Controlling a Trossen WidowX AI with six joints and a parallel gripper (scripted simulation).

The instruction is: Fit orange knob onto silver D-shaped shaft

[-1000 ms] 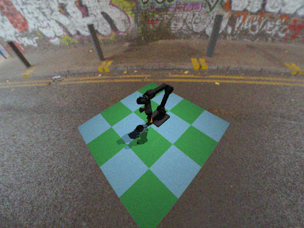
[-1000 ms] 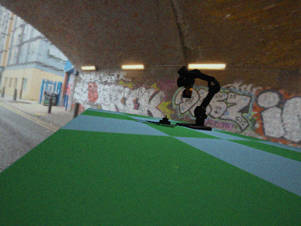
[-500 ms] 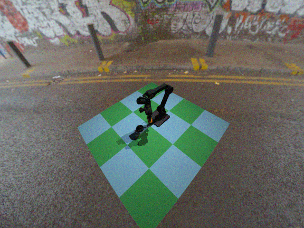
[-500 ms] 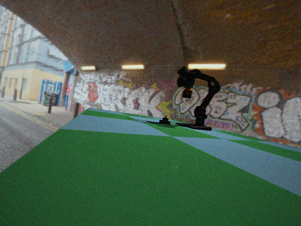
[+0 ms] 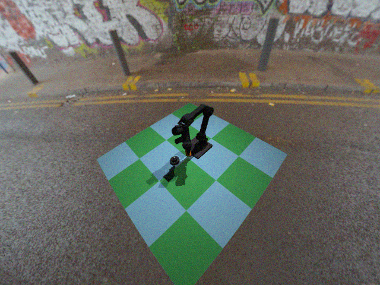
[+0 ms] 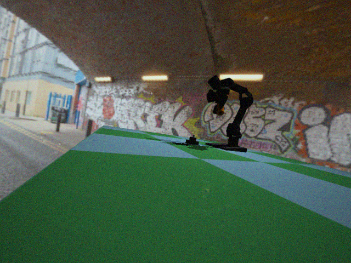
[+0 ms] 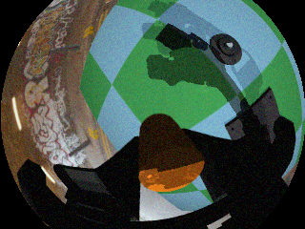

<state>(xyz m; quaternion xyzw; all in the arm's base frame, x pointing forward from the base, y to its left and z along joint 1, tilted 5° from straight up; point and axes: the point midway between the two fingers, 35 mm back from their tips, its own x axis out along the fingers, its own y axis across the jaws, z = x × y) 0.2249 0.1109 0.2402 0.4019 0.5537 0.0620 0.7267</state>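
The orange knob [image 5: 189, 152] [image 6: 221, 110] [image 7: 172, 176] is held off the mat; in the wrist view its near part is bright orange and the rest is in dark shade. My gripper [image 5: 188, 152] [image 6: 219, 110] [image 7: 160, 136] is shut on it, high above the mat and to the base side of the pedestal. The round dark pedestal [image 5: 174, 160] [image 6: 192, 141] [image 7: 222, 54] stands on the mat with the shaft [image 7: 230, 45] upright at its middle. The shaft's flat side is too small to tell. The knob's hole is not visible.
The arm's base [image 5: 202, 149] [image 6: 228, 147] stands on the green and blue checkered mat [image 5: 186, 245] [image 6: 113, 198], close to the pedestal. The arm's shadow falls on the mat around the pedestal.
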